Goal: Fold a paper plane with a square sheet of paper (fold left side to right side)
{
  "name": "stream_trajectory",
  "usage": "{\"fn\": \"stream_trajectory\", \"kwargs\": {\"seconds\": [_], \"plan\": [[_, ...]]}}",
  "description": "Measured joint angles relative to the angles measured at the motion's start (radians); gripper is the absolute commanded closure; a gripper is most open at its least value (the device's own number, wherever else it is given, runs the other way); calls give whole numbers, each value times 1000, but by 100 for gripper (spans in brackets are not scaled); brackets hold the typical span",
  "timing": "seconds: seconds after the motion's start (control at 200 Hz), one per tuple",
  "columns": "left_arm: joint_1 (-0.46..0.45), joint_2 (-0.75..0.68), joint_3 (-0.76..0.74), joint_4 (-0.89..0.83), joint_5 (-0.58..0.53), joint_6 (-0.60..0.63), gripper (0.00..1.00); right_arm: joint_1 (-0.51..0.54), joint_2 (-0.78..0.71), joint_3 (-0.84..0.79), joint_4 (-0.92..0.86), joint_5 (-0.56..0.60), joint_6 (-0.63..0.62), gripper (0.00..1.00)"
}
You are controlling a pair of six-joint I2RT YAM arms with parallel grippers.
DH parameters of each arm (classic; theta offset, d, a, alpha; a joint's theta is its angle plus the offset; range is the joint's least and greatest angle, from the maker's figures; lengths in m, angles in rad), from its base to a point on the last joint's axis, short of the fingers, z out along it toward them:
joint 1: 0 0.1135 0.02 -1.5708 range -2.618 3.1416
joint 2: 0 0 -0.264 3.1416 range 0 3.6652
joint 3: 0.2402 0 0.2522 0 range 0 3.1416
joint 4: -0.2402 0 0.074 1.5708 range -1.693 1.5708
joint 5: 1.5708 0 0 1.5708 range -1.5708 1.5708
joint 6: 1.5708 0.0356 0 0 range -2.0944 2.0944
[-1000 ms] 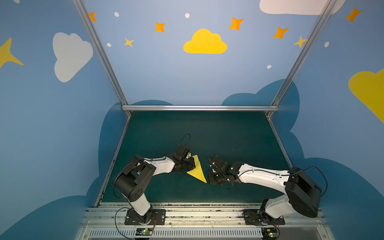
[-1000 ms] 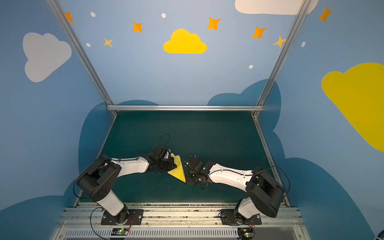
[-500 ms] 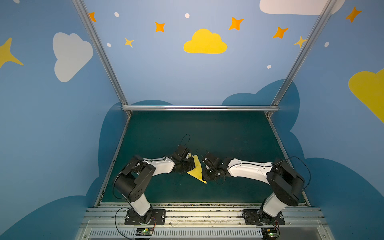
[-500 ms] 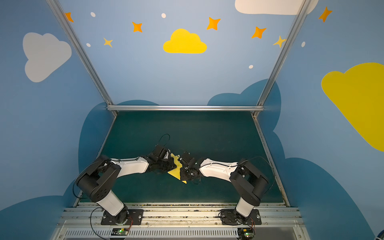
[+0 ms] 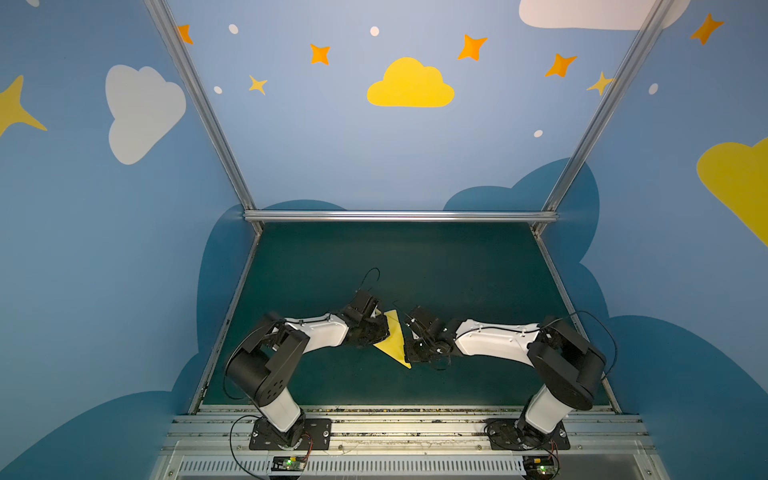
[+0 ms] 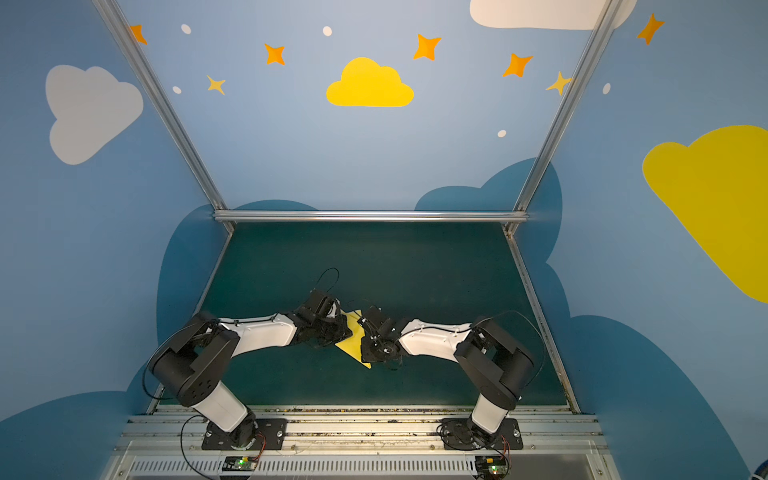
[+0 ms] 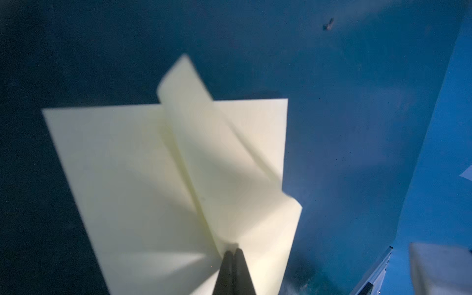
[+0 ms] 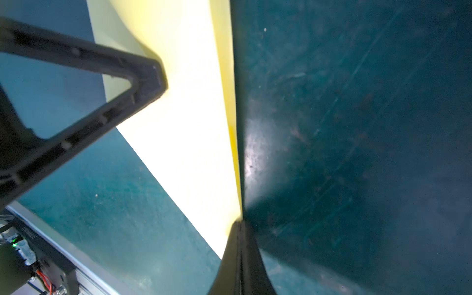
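The pale yellow paper (image 5: 392,343) (image 6: 353,344) lies folded into a narrow triangle on the green mat, between the two arms. In the left wrist view the paper (image 7: 153,166) shows a bowed flap that widens toward my left gripper (image 7: 233,251) (image 5: 384,328), which is shut and presses on the sheet away from its corners. The right gripper (image 8: 240,223) (image 5: 407,332) is shut, and its tips touch the paper's (image 8: 191,127) long edge on the mat. The left gripper's fingers (image 8: 150,79) rest on the sheet further along. No finished paper plane shows.
Green mat (image 5: 415,270) with blue walls on three sides. A metal bar (image 5: 399,216) runs along the back. The slotted rail (image 5: 395,428) with both arm bases runs along the front. A small dark speck (image 7: 328,24) lies on the mat.
The right arm has swung left toward the paper, bringing its shut tips from well clear of it up against its right edge. The left arm and the paper have stayed in place.
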Motion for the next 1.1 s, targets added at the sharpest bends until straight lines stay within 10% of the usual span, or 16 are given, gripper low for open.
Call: {"fn": "stream_trajectory", "kwargs": {"seconds": [0.406, 1.101], "plan": [[-58, -153, -93, 32, 69, -47, 96, 5, -2, -4, 6, 8, 5, 100], [-148, 5, -91, 170, 80, -91, 97, 9, -1, -4, 5, 15, 5, 100]]}}
